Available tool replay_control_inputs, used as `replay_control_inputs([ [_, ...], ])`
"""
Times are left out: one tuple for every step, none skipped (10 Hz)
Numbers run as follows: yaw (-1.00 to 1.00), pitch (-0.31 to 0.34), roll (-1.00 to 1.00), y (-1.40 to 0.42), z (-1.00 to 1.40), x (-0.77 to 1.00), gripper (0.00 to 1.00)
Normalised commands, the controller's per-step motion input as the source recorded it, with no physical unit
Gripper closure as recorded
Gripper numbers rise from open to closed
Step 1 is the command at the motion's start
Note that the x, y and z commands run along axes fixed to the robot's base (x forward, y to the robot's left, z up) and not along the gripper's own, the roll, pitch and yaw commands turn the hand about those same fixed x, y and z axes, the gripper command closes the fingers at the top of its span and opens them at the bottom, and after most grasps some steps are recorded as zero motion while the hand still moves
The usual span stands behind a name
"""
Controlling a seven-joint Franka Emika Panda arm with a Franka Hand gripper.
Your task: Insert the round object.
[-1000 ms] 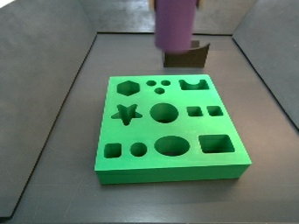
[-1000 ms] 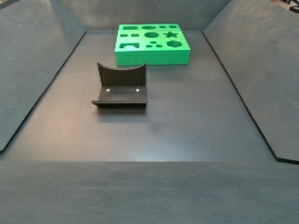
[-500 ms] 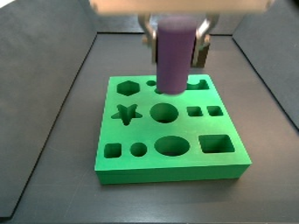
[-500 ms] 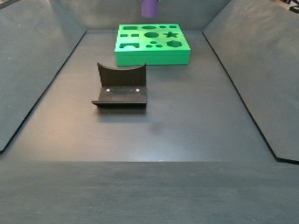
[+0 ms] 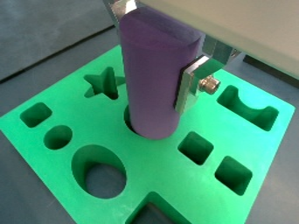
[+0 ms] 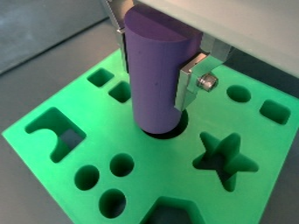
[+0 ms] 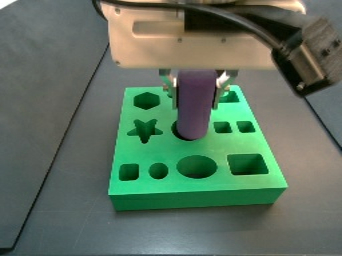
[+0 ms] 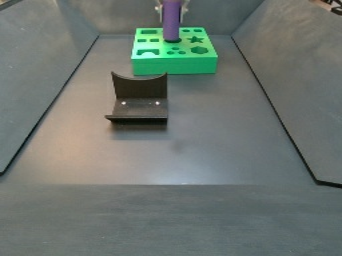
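My gripper (image 7: 195, 85) is shut on the round object (image 5: 155, 74), a purple upright cylinder peg, also seen in a wrist view (image 6: 156, 74) and in both side views (image 7: 195, 105) (image 8: 173, 22). It hangs over the middle of the green block (image 7: 201, 190), which has several shaped holes. The peg's lower end is just above the block's centre round hole (image 6: 173, 133). Silver finger plates (image 5: 191, 80) (image 6: 191, 80) clamp the peg's sides. The block also shows in a side view (image 8: 174, 62) at the far end of the floor.
The fixture (image 8: 136, 100), a dark L-shaped bracket on a base plate, stands on the dark floor in front of the block. Sloped grey walls (image 8: 40, 90) enclose the floor. A star hole (image 7: 143, 129) and a large oval hole (image 7: 197, 166) lie near the peg.
The gripper has come down with the peg from above the block's far edge to the centre round hole, and the peg's lower end is now just above that hole.
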Motion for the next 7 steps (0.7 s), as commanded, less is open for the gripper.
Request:
replay_control_inputs([
  [-0.13, -0.051, 0.06, 0.00, -0.80, -0.12, 1.00],
  [-0.13, -0.027, 0.12, 0.00, -0.83, -0.11, 1.00],
  [-0.19, -0.039, 0.07, 0.08, -0.78, -0.34, 1.00],
  [-0.24, -0.060, 0.03, 0.08, -0.79, -0.50, 1.00],
  [-0.25, -0.053, 0.05, 0.07, -0.78, -0.53, 1.00],
  [0.02, -0.070, 0.05, 0.00, -1.00, 0.13, 1.00],
  [0.00, -0.024, 0.02, -0.11, -1.00, 0.27, 1.00],
])
